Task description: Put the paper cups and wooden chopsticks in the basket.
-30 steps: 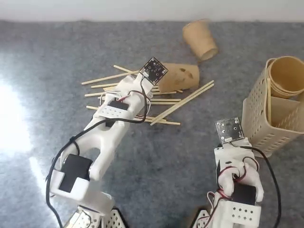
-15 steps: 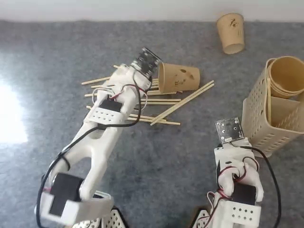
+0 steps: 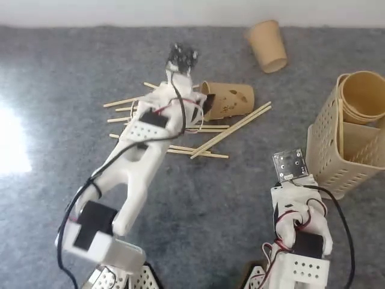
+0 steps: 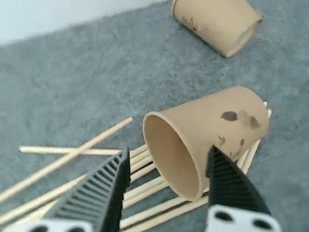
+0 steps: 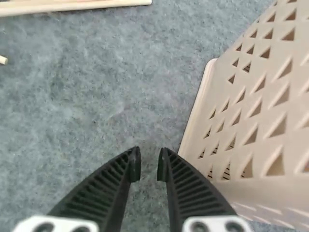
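A robotics lab bench: left arm (image 3: 135, 174), right arm (image 3: 298, 241), grey felt table (image 3: 54, 72), white wall (image 3: 120, 11).

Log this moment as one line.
left gripper: open at mouth of lying paper cup | right gripper: shut beside basket | chopsticks: scattered on table

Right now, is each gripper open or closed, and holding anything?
Left gripper: open, empty, at the lying paper cup's mouth.
Right gripper: closed, empty, beside the basket.

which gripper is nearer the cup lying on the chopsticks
Left. Left gripper is open at the mouth of the cup; right gripper sits beside the basket, far from it.
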Action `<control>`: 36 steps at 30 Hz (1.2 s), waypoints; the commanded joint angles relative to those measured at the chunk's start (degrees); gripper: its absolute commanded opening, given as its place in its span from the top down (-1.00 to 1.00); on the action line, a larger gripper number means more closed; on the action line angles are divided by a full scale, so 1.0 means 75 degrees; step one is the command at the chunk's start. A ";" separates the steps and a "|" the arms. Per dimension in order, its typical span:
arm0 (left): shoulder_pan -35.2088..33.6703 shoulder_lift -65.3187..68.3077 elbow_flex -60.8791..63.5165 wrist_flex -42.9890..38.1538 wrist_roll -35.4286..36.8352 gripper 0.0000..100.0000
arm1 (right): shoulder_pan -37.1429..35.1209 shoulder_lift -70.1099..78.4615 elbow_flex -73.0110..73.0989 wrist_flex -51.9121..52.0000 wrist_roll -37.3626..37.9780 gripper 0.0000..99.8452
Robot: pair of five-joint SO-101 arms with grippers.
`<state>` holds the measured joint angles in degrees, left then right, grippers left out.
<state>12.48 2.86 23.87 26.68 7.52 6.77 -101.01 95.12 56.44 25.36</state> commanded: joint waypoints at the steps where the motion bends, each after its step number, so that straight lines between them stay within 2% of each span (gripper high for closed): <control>1: 0.0070 0.0281 -0.1940 0.1782 0.1418 0.40 | 0.0029 -0.0029 -0.0035 -0.0147 -0.0035 0.85; 3: 0.0105 0.0434 -0.2385 0.2321 0.1571 0.36 | 0.0029 -0.0029 -0.0035 -0.0147 -0.0035 0.85; 6: 0.0246 0.0715 -0.2514 0.2485 0.1571 0.36 | 0.0029 -0.0029 -0.0035 -0.0147 -0.0035 0.85; 15: 0.0328 0.1360 -0.2538 0.2450 0.1582 0.36 | 0.0029 -0.0029 -0.0035 -0.0147 -0.0035 0.85; 19: 0.0410 0.1383 -0.2491 0.2110 0.1582 0.36 | 0.0029 -0.0029 -0.0035 -0.0147 -0.0035 0.85; 26: 0.0996 0.1395 -0.2491 0.2051 0.1582 0.36 | 0.0029 -0.0029 -0.0023 -0.0147 -0.0035 0.85; 32: 0.1020 0.1688 -0.2538 0.2016 0.1582 0.52 | 0.0029 -0.0029 -0.0023 -0.0147 -0.0035 0.85; 36: 0.1008 0.2368 -0.2538 0.1512 0.1582 0.58 | 0.0029 -0.0029 -0.0012 -0.0147 -0.0035 0.85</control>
<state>19.87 18.15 7.52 42.07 18.86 6.77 -101.01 95.12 56.35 25.36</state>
